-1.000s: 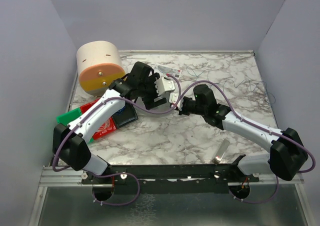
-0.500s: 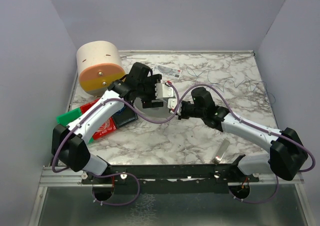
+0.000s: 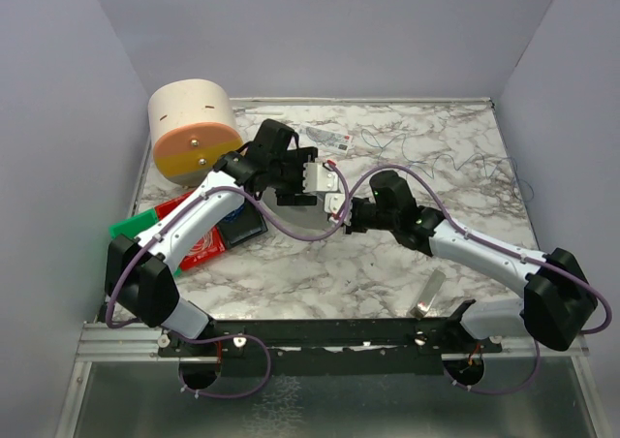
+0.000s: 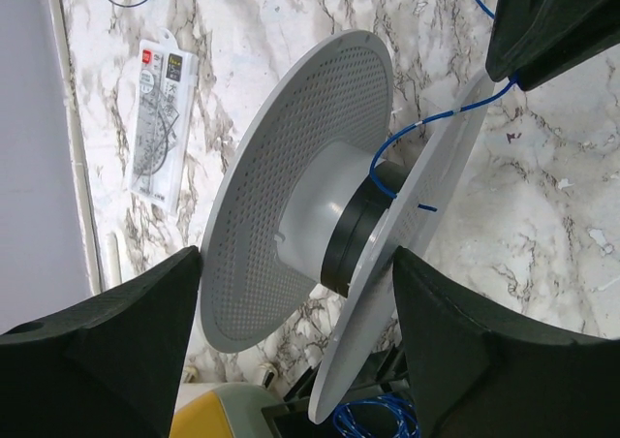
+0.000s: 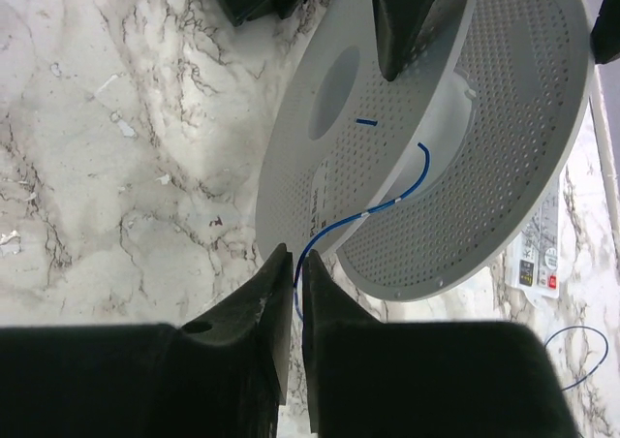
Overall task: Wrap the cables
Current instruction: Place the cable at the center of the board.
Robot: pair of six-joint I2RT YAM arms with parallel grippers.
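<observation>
My left gripper [image 3: 308, 179] is shut on a grey spool [image 3: 322, 180] with perforated flanges and holds it above the table. In the left wrist view its fingers [image 4: 126, 331] bracket the spool [image 4: 291, 196] from both sides. The cable is a very thin blue wire [image 5: 387, 205]. It runs from the spool's hub [image 4: 426, 123] into my right gripper [image 5: 297, 264], which is shut on it just below the spool [image 5: 426, 167]. In the top view the right gripper [image 3: 344, 215] sits right beside the spool. The rest of the wire [image 3: 441, 157] lies loose and wavy on the far right of the table.
A tan cylinder with an orange face [image 3: 194, 133] stands at the back left. Red and green packets [image 3: 179, 234] and a black box with a blue coil [image 3: 242, 227] lie under the left arm. A printed card [image 3: 327, 140] lies behind the spool. A small metal strip [image 3: 428, 293] lies front right.
Both grippers have shifted slightly, with the spool and the pinched wire. The right gripper has come closer to the spool.
</observation>
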